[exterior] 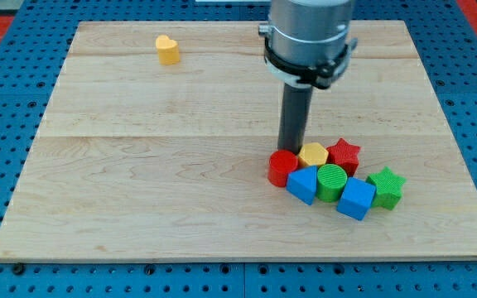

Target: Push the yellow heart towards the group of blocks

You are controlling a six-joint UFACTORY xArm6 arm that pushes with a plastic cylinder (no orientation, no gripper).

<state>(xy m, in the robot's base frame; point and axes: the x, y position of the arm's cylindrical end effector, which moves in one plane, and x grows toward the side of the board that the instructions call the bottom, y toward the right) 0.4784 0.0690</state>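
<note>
The yellow heart [167,50] sits alone near the view's top left of the wooden board. A tight group of blocks lies at the lower right: a red cylinder [282,168], a yellow hexagon [313,155], a red star [344,155], a blue block [302,184], a green cylinder [331,182], a blue cube [356,199] and a green star [385,187]. My tip [291,150] stands just above the red cylinder and left of the yellow hexagon, at the group's top edge, far from the heart.
The wooden board [139,207] lies on a blue perforated table [7,132]. The arm's grey body [309,33] hangs over the board's top centre-right.
</note>
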